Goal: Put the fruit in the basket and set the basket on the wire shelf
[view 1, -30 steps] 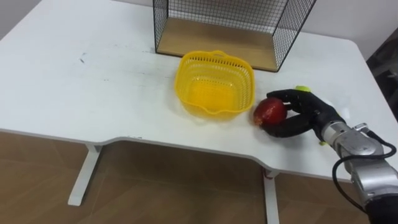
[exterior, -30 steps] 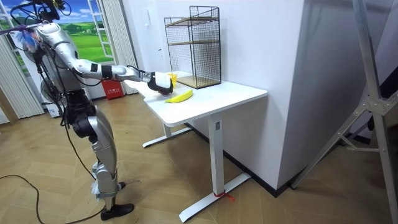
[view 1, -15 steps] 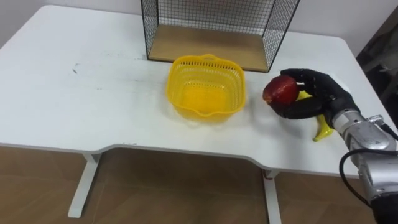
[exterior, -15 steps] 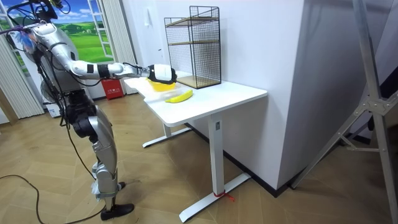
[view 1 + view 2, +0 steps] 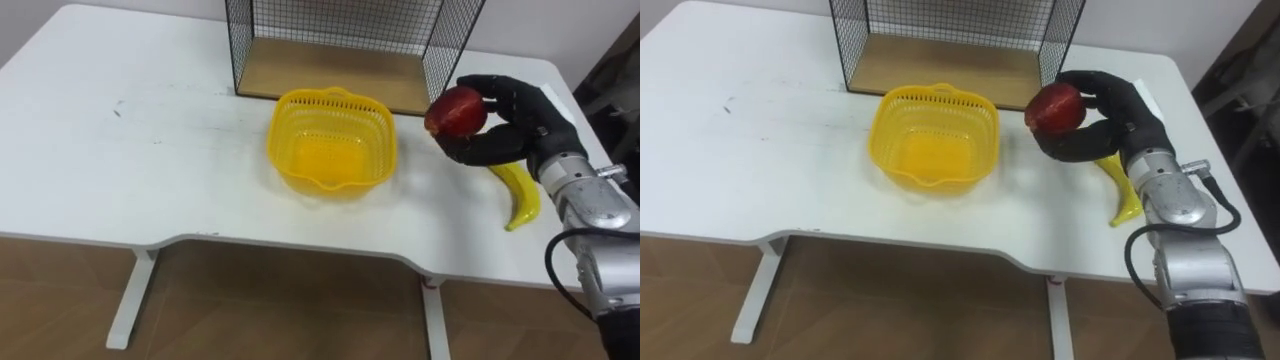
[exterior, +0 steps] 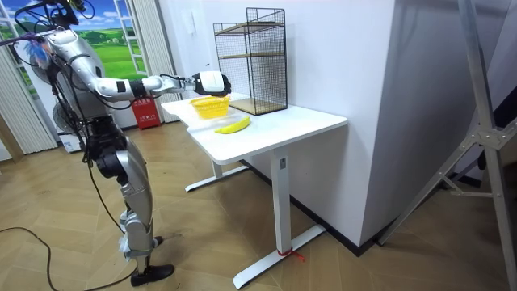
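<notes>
Right of basket (image 5: 285, 160), r. hand (image 5: 512, 118) grips red fruit (image 5: 456, 110), partly hiding banana (image 5: 521, 197).

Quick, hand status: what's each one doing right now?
Right hand: shut on the red fruit, to the right of the yellow basket.
Left hand: cannot be told.

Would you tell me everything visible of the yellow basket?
The yellow basket looks like plastic, with lattice walls and a wavy rim. It stands upright and empty on the white table, just before the wire shelf. The right hand holds a red fruit to its right, clear of it.
</notes>
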Robot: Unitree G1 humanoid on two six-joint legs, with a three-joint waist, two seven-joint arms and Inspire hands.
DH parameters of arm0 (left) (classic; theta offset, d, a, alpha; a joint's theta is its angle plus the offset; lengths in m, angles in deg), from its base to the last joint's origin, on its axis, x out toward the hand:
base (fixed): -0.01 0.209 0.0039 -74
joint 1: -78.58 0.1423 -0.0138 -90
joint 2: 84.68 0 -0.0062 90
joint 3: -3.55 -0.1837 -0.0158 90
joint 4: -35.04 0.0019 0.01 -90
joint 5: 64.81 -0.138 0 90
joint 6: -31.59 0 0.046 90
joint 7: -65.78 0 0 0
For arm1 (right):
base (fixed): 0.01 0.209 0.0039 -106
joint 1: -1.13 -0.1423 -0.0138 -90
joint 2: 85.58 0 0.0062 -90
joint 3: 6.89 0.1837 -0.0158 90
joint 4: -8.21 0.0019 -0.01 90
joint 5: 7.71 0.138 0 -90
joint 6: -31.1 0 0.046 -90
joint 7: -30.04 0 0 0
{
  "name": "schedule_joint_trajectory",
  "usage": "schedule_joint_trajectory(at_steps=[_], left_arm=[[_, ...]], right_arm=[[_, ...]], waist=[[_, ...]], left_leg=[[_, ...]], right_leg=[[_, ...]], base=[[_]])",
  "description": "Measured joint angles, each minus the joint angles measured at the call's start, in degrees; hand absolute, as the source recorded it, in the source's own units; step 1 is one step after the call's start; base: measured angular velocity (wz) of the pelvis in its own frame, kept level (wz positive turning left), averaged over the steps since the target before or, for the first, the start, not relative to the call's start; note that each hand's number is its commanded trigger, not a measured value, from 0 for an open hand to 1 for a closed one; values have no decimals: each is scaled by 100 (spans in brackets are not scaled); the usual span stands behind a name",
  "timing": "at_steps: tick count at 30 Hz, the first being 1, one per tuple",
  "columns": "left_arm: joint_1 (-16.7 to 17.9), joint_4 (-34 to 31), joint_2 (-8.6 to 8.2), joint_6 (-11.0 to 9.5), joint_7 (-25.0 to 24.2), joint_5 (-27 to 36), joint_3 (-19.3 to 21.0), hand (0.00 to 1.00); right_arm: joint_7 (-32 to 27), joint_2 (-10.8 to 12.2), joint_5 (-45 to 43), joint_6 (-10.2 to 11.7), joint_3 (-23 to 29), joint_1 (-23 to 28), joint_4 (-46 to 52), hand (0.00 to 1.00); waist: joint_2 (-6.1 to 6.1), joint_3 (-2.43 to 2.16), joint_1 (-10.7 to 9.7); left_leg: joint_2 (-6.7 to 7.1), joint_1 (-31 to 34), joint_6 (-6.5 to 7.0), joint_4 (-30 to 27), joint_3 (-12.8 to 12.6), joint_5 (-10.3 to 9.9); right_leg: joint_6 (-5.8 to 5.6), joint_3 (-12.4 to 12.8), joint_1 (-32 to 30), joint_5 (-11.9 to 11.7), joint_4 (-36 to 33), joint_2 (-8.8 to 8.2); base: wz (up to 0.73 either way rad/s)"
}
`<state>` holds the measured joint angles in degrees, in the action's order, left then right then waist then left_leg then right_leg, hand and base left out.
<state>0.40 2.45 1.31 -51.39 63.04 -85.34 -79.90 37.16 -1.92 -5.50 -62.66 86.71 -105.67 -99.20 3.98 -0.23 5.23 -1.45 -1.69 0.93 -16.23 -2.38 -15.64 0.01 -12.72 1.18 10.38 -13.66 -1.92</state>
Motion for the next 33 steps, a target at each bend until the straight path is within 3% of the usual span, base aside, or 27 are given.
schedule_joint_trajectory(at_steps=[16, 33], left_arm=[[42, 10, -3, 49, 4, -31, -118, 0], [-118, 16, -66, 82, -21, -30, -173, 0]], right_arm=[[4, 0, -157, -4, -241, -15, 524, 100], [622, 157, -955, -7, -710, -238, 1020, 100]], waist=[[64, 41, 131], [49, 72, 335]], left_leg=[[-6, 139, -4, -20, -44, 4], [-9, 214, -4, -48, -35, 6]], right_leg=[[-1, 17, -134, 1, -26, 1], [-1, -8, -173, 0, -20, -5]], base=[[-1], [0]])
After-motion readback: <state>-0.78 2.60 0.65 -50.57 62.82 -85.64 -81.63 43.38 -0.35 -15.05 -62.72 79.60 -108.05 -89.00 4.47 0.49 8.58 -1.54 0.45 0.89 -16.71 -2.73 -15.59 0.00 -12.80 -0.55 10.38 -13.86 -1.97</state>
